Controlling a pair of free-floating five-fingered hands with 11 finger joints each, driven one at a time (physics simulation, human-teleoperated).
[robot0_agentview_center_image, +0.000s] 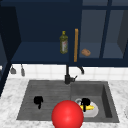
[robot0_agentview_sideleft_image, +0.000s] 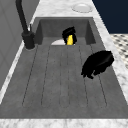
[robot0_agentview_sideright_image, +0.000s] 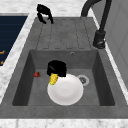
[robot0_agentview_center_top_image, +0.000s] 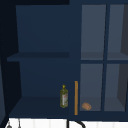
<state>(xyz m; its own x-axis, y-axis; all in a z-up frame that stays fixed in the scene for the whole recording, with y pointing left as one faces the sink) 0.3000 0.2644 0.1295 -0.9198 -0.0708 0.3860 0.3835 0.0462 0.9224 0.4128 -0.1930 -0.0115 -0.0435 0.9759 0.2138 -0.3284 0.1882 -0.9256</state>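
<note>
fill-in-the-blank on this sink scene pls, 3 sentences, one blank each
1. The right hand is curled round a yellow ear of ____ above the white plate.
2. The left hand hangs over the ribbed ____ beside the basin.
3. On the cabinet shelf, the green bottle stands ____, left of the orange door handle.

Missing words: corn; drainboard; upright

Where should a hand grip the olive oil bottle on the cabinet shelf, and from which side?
Probably wrap the fingers round the olive oil bottle at its body, below the narrow neck, coming straight in from the front. It stands upright near the shelf's front edge; a wooden handle close on its right limits side approach.
</note>
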